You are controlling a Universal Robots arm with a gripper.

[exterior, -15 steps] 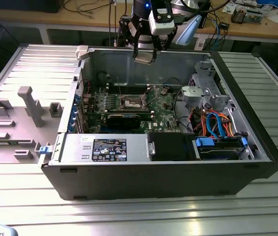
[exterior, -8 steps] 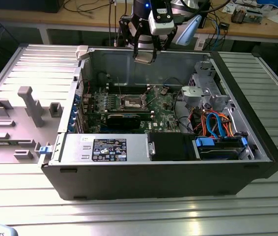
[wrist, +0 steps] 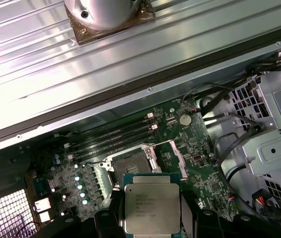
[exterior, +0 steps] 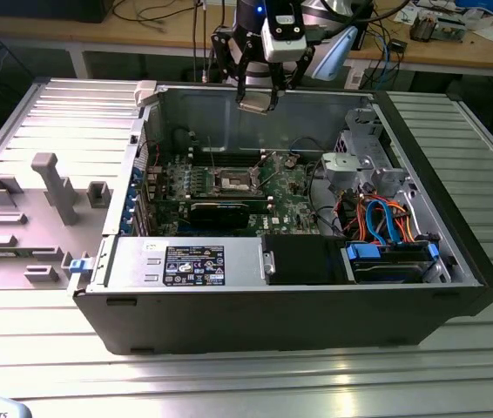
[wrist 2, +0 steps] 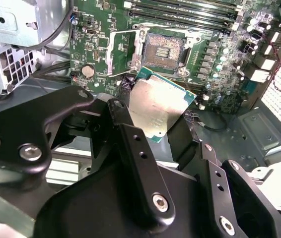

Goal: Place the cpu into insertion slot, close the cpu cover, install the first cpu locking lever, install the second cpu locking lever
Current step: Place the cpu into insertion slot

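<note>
My gripper (exterior: 257,103) hangs above the back wall of the open computer case, shut on the cpu (exterior: 256,105). The cpu (wrist 2: 155,110) is a flat square chip with a silvery top and a green edge, pinched between two black fingers (wrist 2: 125,134) in both wrist views. Below it on the green board lies the insertion slot (wrist 2: 163,49), a square socket with a dark bare centre. The cpu cover (wrist 2: 123,52) is flipped open beside the socket. The cpu (wrist: 151,208) sits well above the slot (wrist: 130,163), with the cover (wrist: 169,158) next to it.
Long memory slots (wrist: 115,134) run beside the socket. A black expansion card (exterior: 219,212) lies in front of it. A metal drive cage (exterior: 360,165) with blue and orange cables (exterior: 386,222) fills the exterior view's right side. A grey fixture plate (exterior: 37,209) lies outside the case.
</note>
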